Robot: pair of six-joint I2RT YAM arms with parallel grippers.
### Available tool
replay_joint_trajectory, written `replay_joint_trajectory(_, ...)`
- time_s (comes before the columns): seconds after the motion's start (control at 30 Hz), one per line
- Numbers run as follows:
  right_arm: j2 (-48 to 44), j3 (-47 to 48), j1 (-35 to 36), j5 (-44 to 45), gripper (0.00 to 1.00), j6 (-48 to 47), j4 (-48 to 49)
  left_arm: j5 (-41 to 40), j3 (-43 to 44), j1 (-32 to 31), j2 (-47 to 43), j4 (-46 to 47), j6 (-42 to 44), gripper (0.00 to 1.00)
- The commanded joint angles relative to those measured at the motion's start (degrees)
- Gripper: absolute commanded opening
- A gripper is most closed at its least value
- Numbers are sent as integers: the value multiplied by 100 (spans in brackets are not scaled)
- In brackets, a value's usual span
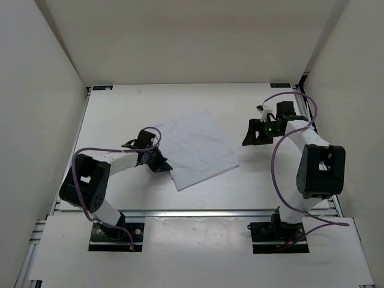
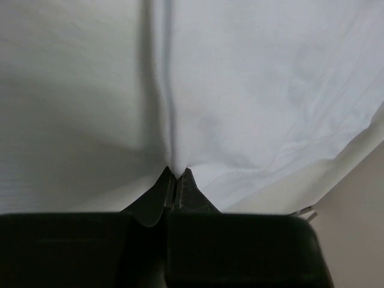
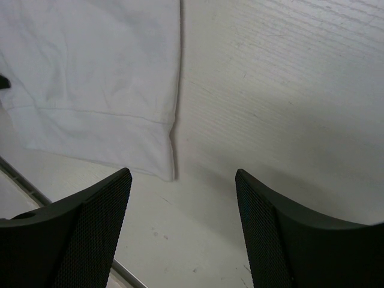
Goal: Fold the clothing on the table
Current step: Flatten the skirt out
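My left gripper (image 2: 176, 180) clamps the thin white cloth garment (image 2: 252, 90).
It ridges ahead, perhaps lifted; right gripper (image 3: 183, 177) gapes, empty.

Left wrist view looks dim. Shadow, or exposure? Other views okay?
Left wrist: mostly shadow; the table darkens left of the clothing and along the crease above the shut left hand, whose body is a black blur. Right wrist: even light, table grain sharp. Top external: flat, no glare.

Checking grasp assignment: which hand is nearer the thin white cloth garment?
Left. The left hand is shut on the near-left edge of the thin white cloth garment; the right hand is open, apart from its opposite edge.
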Motion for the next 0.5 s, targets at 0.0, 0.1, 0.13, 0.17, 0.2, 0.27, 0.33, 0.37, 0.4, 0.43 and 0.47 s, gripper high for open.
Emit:
replay_joint_trajectory(0.0, -152, -122, -153, -174, 75, -36, 88, 66, 177, 529, -96, -82, 421, 0)
replay_joint_trajectory(0.1, -214, -131, -197, -306, 75, -115, 9, 136, 510, 924, 114, -388, 861, 0)
replay_joint_trajectory(0.13, -223, -175, -197, -315, 75, -150, -44, 172, 737, 1030, 236, -547, 975, 0)
replay_joint_trajectory(0.17, -258, -192, -188, -350, 74, -185, -62, 181, 966, 1118, 333, -653, 1133, 0)
replay_joint_trajectory(0.2, -293, -245, -197, -333, 75, -212, -79, 181, 1064, 1136, 378, -627, 1169, 0)
replay_joint_trajectory(0.27, -328, -272, -206, -350, 75, -230, -62, 522, 1205, 1258, 500, -409, 1179, 10)
replay_joint_trajectory(0.33, -372, -315, -214, -350, 78, -326, -123, 558, 1311, 1250, 554, -469, 1073, 55)
replay_joint_trajectory(0.37, -372, -333, -162, -359, 78, -361, -158, 446, 1381, 1189, 545, -634, 1108, 78)
replay_joint_trajectory(0.4, -398, -325, -127, -411, 80, -422, -150, 357, 1494, 1067, 519, -732, 1221, 84)
replay_joint_trajectory(0.43, -425, -342, -118, -464, 83, -440, -193, 174, 1496, 1014, 441, -872, 1353, 99)
replay_joint_trajectory(0.47, -442, -333, -83, -430, 85, -397, -159, -28, 1513, 935, 266, -1004, 1389, 98)
